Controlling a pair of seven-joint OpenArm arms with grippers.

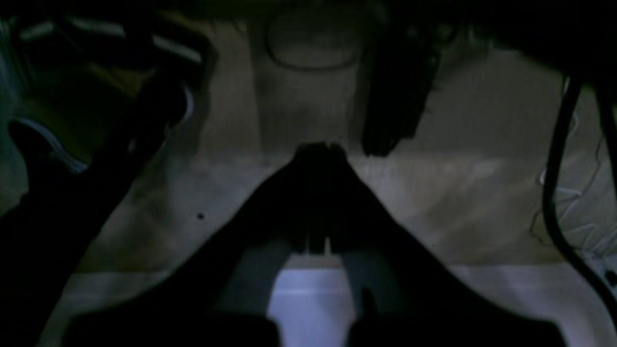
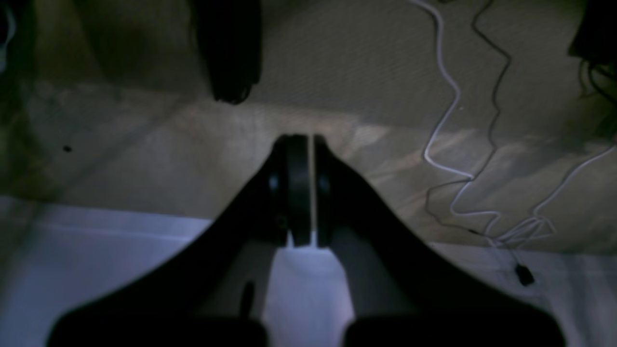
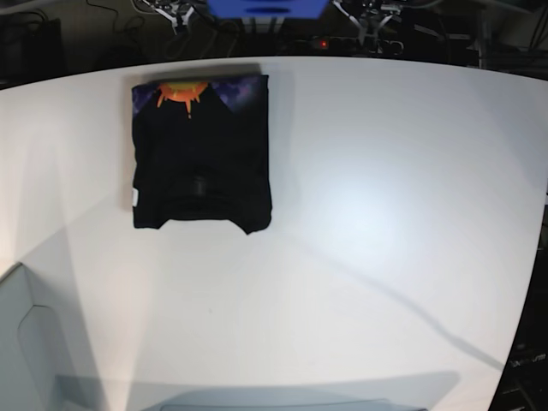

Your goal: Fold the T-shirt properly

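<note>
1. On the white table [image 3: 368, 214], toward its far left part in the base view, the T-shirt [image 3: 201, 163] is lying folded into a compact, nearly square bundle.
2. An orange and purple print [image 3: 190, 89] is showing along the far edge of the bundle, and a small white label [image 3: 134, 199] is sticking out at its left edge.
3. Both arms are staying away from the bundle, and nothing is touching the T-shirt.
4. In the left wrist view, the left gripper [image 1: 318, 147] is pointing over the table edge toward a beige floor [image 1: 458, 202]; its jaws are pressing together and are holding nothing.
5. In the right wrist view, the right gripper [image 2: 311, 140] is also having its jaws closed, with only a thin slit between them, and no cloth is sitting there.
6. Behind the right gripper, a white cable [image 2: 446, 115] and a black cable [image 2: 496, 96] are lying in curves on the floor.
</note>
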